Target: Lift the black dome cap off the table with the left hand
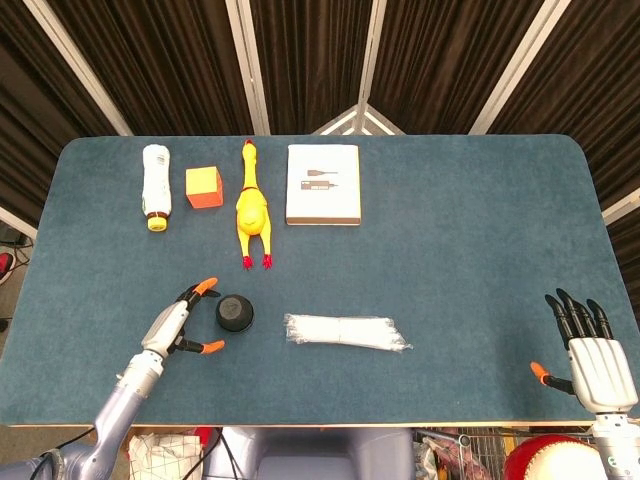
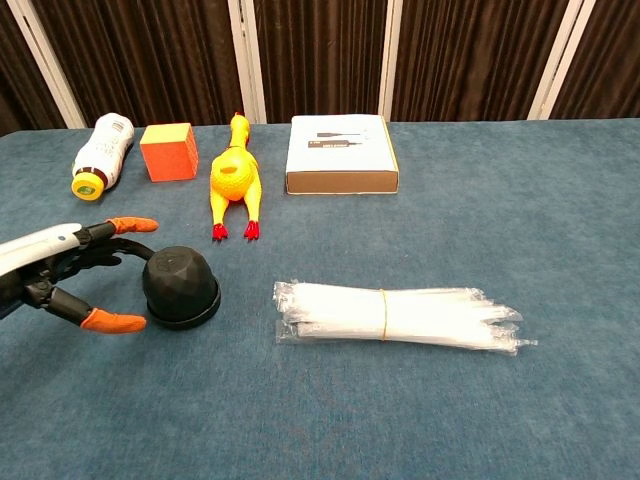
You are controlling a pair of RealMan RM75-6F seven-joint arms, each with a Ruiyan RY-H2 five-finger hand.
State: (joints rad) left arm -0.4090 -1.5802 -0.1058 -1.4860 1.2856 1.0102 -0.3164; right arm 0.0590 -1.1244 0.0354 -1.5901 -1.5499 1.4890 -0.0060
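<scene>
The black dome cap (image 1: pixel 235 313) (image 2: pixel 180 286) stands on the blue table, left of centre near the front. My left hand (image 1: pixel 178 322) (image 2: pixel 70 268) is just to its left, open, with its orange-tipped fingers spread toward the cap's far side and its thumb near the cap's near side. Fingertips are close to the cap, and I cannot tell whether they touch it. My right hand (image 1: pixel 594 358) hovers open at the table's front right corner, holding nothing; the chest view does not show it.
A clear bundle of plastic straws (image 1: pixel 345 331) (image 2: pixel 395 314) lies right of the cap. Along the back lie a white bottle (image 1: pixel 156 187), an orange cube (image 1: pixel 204 187), a yellow rubber chicken (image 1: pixel 251 206) and a white box (image 1: pixel 323 184).
</scene>
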